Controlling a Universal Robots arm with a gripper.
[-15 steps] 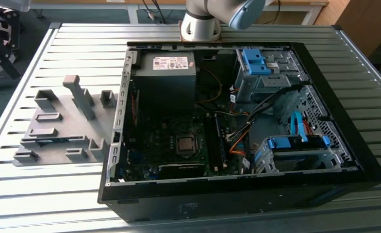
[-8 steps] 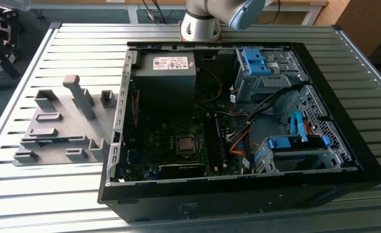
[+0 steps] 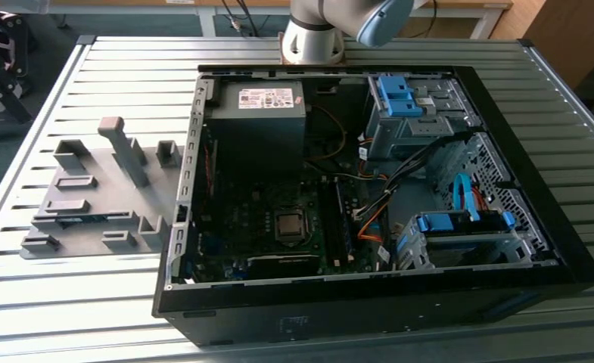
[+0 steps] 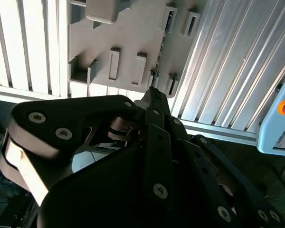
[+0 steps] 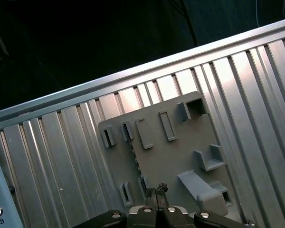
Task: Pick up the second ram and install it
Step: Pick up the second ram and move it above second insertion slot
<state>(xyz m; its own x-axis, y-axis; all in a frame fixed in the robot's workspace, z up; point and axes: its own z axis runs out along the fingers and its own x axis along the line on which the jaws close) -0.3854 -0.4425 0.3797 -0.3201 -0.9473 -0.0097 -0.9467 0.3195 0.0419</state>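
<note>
Closest of all is the hand, big and dark in both wrist views, with its two tips pressed together. The second ram is not in the hand. In the first wrist view it shows as a thin dark line on the grey holder plate, and the hand's tips hang close to one end of it. In the exterior view the ram is a thin dark strip near the plate's front edge, set between small grey blocks. Its long side runs from the exterior view's left to the exterior view's right, the same way as the slats of the metal surface. An open computer case stands just beside the plate, on the exterior view's right.
</note>
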